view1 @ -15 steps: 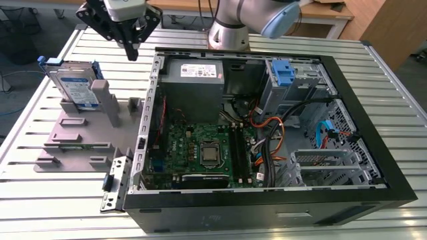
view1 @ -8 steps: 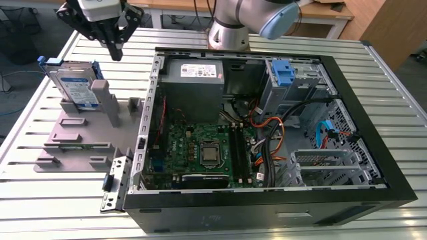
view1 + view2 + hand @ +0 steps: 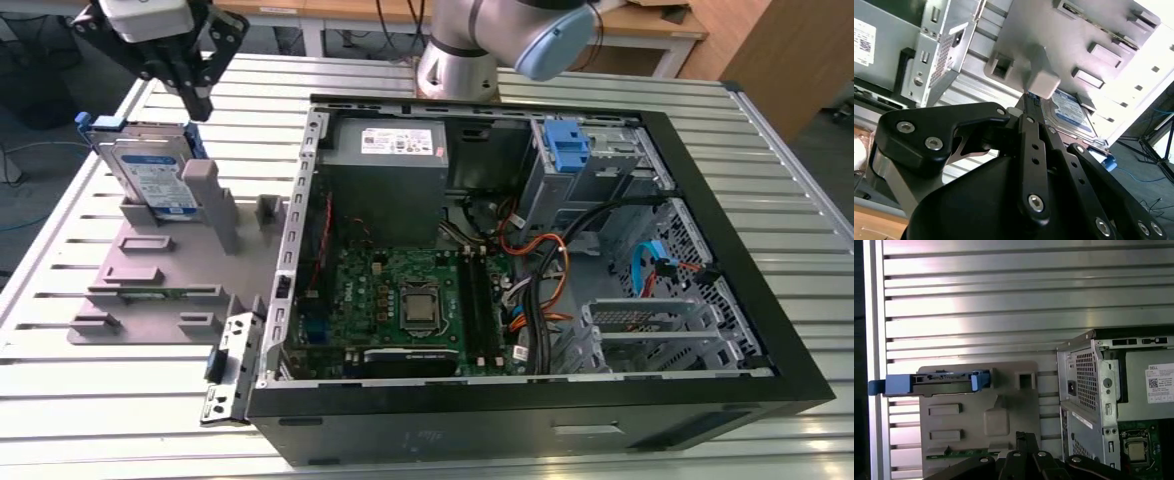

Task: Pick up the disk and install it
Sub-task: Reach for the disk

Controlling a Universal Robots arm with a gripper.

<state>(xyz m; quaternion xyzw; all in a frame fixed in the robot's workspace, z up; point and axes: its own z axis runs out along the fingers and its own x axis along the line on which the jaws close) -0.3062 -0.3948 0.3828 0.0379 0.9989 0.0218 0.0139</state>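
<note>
The disk [image 3: 150, 170] stands on edge in a grey holder [image 3: 160, 275] on the slatted table, at the exterior view's left, beside the open computer case [image 3: 534, 250]. It is silver-grey with a blue-and-white label and blue rails. My gripper [image 3: 198, 104] hangs just above the disk's top edge, toward its case-side end, shut and holding nothing. In the first wrist view the disk [image 3: 934, 382] shows edge-on from above, with my gripper [image 3: 1021, 436] short of it over the holder [image 3: 1004, 405]. In the second wrist view the disk's label [image 3: 1069, 112] lies past my gripper [image 3: 1029, 100].
Inside the case are a grey power-supply box [image 3: 387, 150], a motherboard [image 3: 400, 300], cables and a blue bracket [image 3: 567, 150] in the drive bay. The arm's base [image 3: 461, 60] stands behind the case. The holder has upright grey posts [image 3: 214, 205].
</note>
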